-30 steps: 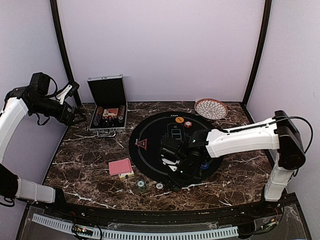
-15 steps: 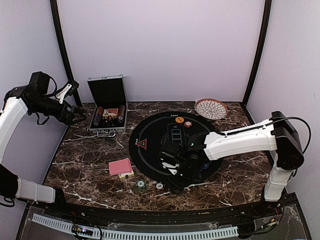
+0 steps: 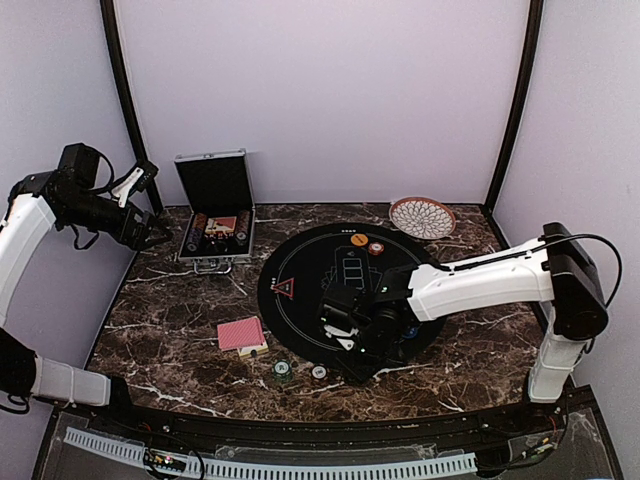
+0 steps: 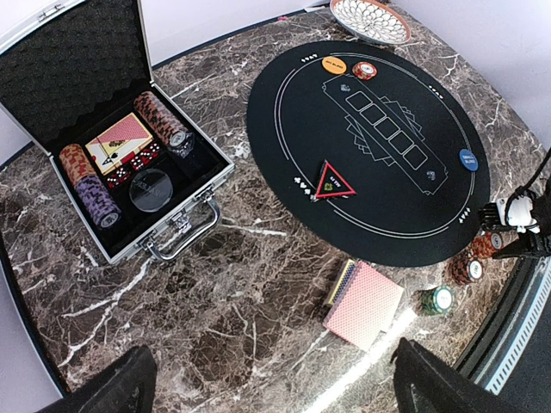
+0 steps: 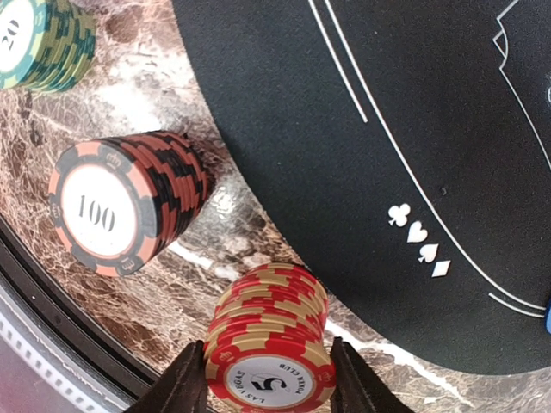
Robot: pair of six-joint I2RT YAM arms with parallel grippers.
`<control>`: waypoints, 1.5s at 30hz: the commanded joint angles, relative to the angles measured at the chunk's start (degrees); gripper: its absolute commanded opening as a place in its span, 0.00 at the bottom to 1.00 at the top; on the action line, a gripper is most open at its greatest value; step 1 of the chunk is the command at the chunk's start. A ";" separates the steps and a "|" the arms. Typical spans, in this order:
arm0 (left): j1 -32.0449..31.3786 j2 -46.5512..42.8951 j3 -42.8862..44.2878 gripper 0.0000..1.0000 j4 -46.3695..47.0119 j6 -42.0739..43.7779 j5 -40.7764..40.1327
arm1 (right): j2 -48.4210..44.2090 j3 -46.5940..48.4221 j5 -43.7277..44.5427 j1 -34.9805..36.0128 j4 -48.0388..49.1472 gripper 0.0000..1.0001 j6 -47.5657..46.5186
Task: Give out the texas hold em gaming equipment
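While the left arm hung high over the far-left corner of the table point(image 3: 170, 300), the left claw point(image 4: 274, 353) stood spread as wide as could be, with nothing between its fingers. Over at the near edge, the right claw point(image 5: 269, 383) was down low with a finger set against each flank of the red stack point(image 5: 271, 340), a short pile of red-and-cream chips with a 5 on top. The jaws were drawn in to the width of the pile and looked to be pinching it. That pile stood over the marble just off the near rim of the mat point(image 5: 387, 129). To its left on the marble stood the orange stack point(image 5: 120, 206), marked 100, and further left the green stack point(image 5: 39, 39), all three apart from one another. The cards point(image 3: 241, 334) lay in a red-backed deck on the marble left of the mat. On the mat itself the marker point(image 3: 284, 289) lay near the left rim. An orange chip point(image 3: 359, 240) sat at the far rim with a second chip just beside it, and a blue chip point(image 4: 467, 158) lay on the right part. The case point(image 3: 213, 180) stood open at the far left, and the dish point(image 3: 397, 213) sat at the far right.
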 commanded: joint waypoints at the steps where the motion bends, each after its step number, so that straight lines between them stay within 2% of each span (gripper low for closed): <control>1: -0.19 -1.08 1.10 0.99 -1.28 0.84 0.95 | -0.30 1.32 0.40 0.88 -0.87 0.45 0.02; 11: -0.19 -1.12 0.80 0.99 -1.29 0.60 1.29 | -1.24 3.10 1.77 0.97 -3.31 0.42 0.01; 15: -0.19 -1.08 0.92 0.99 -1.19 0.64 1.16 | -1.46 4.61 2.57 0.96 -4.65 0.35 -0.15; 24: -0.18 -1.07 1.01 0.99 -1.23 0.63 0.79 | 1.15 15.83 4.85 -1.57 -9.60 0.31 -2.22; 39: -0.26 -1.29 0.74 0.99 -1.00 0.59 1.31 | 24.41 44.62 5.30 -9.56 -6.61 0.30 -6.21; 45: -0.25 -1.11 0.47 0.99 -0.70 0.50 1.54 | 32.97 52.43 4.38 -11.86 -6.44 0.30 -6.50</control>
